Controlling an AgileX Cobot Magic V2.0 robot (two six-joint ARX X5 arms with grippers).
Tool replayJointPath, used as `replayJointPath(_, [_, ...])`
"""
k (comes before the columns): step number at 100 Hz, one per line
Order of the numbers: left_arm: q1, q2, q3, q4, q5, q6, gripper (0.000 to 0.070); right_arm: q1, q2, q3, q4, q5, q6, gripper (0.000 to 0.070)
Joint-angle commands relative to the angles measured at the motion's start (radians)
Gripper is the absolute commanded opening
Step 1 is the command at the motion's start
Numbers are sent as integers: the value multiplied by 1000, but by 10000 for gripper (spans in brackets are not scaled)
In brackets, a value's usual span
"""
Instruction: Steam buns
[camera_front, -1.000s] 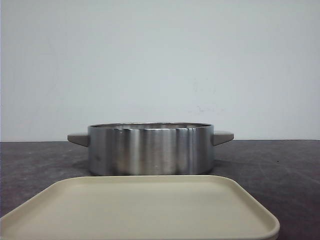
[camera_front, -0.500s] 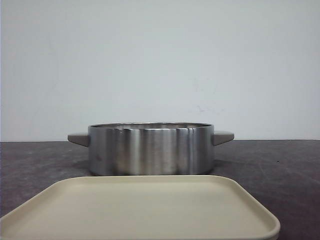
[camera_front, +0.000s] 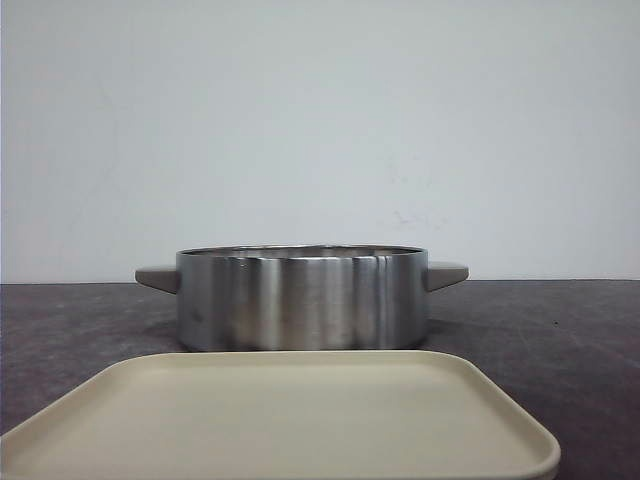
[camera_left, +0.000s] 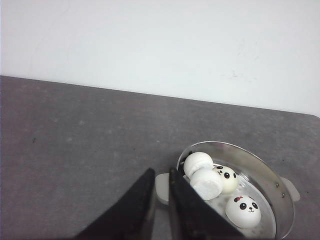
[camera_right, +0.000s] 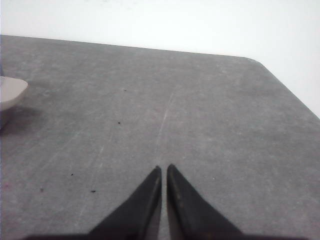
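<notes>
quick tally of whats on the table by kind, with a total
buns: 4, all inside the pot
pot: 1, steel, two handles
tray: 1, beige, nothing on it
total: 6

The scene is being viewed low and level from the front, close over a tray (camera_front: 300, 420), toward the pot (camera_front: 300, 298) and wall. The pot (camera_left: 260, 175) is being looked down into by the left wrist camera from above and aside. Only a pot handle (camera_right: 11, 92) is being caught by the right wrist camera, over bare table (camera_right: 200, 115).
</notes>
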Motion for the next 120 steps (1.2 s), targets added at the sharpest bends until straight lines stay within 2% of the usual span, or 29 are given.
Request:
replayJointPath(1, [-4, -4, 11, 4, -3, 33, 0, -1, 0, -4, 12, 3, -7, 12])
replayJointPath(17, [62, -45, -31, -5, 6, 149, 0, -1, 0, -4, 12, 3, -7, 12])
replayJointPath(38, [245, -239, -365, 219, 172, 277, 0, -1, 0, -4, 12, 3, -7, 12])
replayJointPath(54, [349, -388, -635, 404, 284, 270, 0, -1, 0, -4, 12, 3, -7, 12])
replayJointPath(64, [380, -444, -750, 469, 294, 255, 0, -1, 0, -4, 12, 3, -7, 12])
replayJointPath(78, [404, -503, -825, 460, 293, 235, 0, -1, 0, -4, 12, 3, -7, 12])
replayJointPath(120, [481, -506, -924, 458, 295, 295, 0, -1, 0, -4, 12, 3, -7, 12])
